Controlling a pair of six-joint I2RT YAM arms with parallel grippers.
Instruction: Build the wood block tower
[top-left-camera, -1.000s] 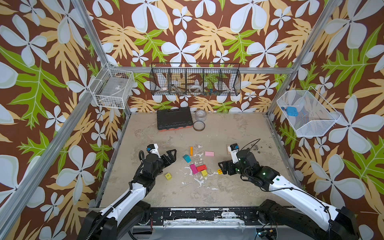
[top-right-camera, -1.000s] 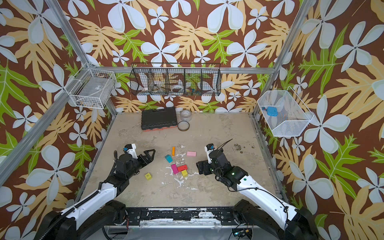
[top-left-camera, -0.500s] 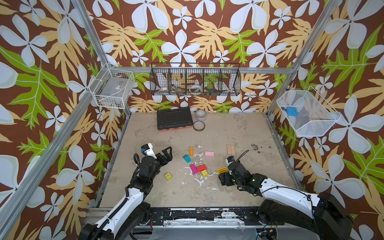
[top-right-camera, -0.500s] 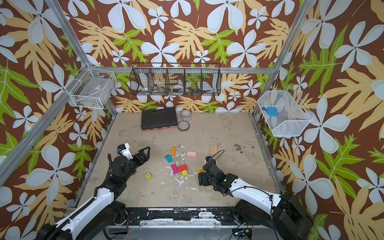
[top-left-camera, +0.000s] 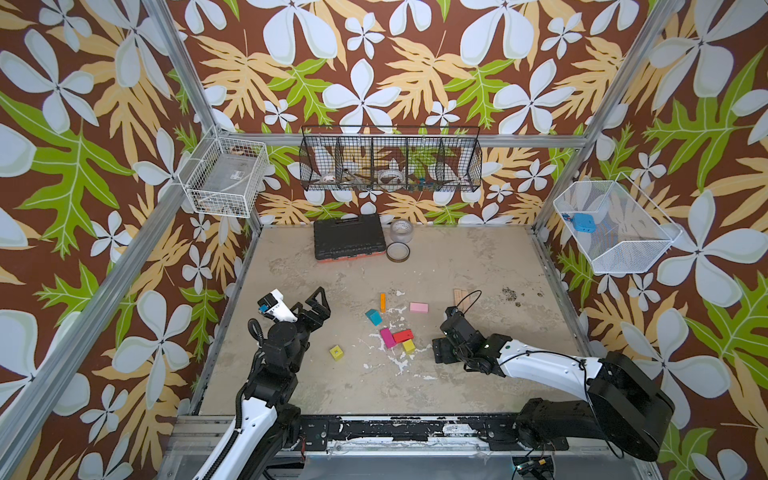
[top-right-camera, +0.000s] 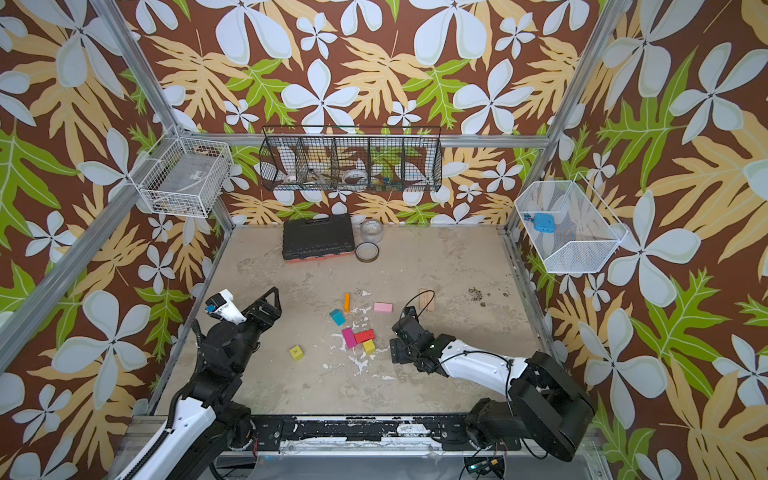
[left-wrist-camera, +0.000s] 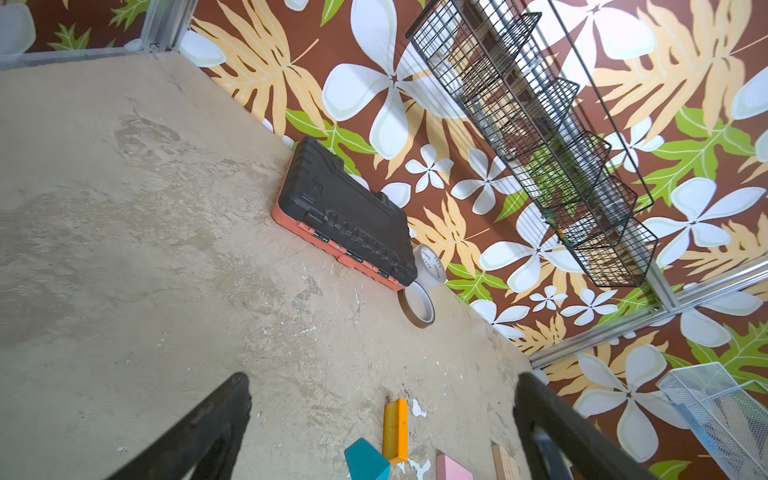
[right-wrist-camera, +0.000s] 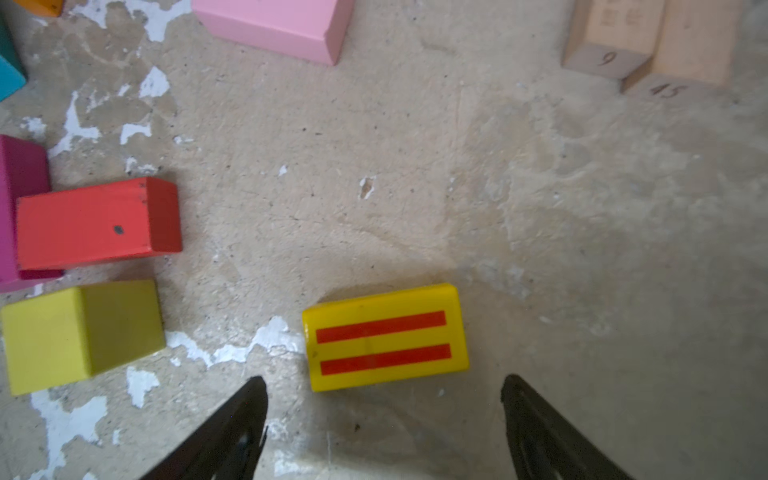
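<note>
Plainly, no tower yet: we find all the wood blocks (top-right-camera: 349, 337) lying loose, unstacked.
The magenta block (top-left-camera: 387, 338) touches the red block (top-left-camera: 402, 336), a yellow cube (top-left-camera: 409, 345) sits just beside it, the rest scattered around it. We see our right gripper (right-wrist-camera: 384, 380) low near the red block, jaws spread wide and empty, a striped yellow block (right-wrist-camera: 384, 337) just ahead of its fingertips, untouched. Our left gripper (left-wrist-camera: 383, 376), well apart from the red block, gapes fully, holding nothing.
</note>
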